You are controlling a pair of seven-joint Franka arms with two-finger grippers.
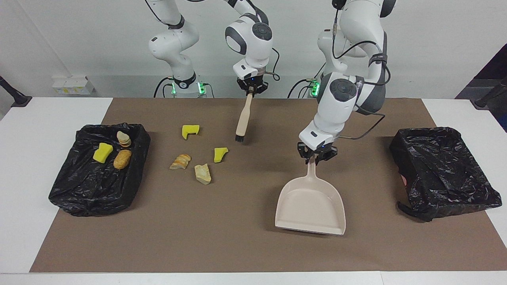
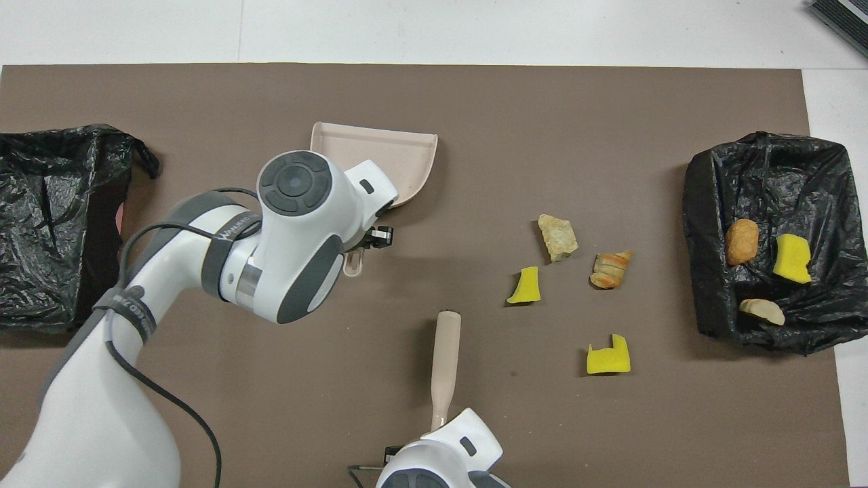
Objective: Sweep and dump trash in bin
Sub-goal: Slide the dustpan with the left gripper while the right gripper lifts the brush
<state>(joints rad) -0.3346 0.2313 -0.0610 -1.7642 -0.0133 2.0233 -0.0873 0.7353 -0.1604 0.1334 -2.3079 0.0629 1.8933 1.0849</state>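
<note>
The trash: four chunks (image 1: pixel 202 173) lie on the brown mat (image 1: pixel 237 245), near the bin (image 1: pixel 99 186) at the right arm's end; three more chunks (image 1: pixel 122 158) sit inside that bin. A second bin (image 1: pixel 443 174) stands at the left arm's end. The left gripper (image 1: pixel 317 157) is clamped on the dustpan (image 1: pixel 311 206) handle. The right gripper (image 1: pixel 250 90) is clamped on the brush (image 1: pixel 242 118) handle, bristles hanging over the mat.

White table (image 1: pixel 47 114) under a brown mat (image 1: pixel 253 245), plain white wall (image 1: pixel 79 39) above the table, white socket box (image 1: pixel 71 85) at the wall base, even light
</note>
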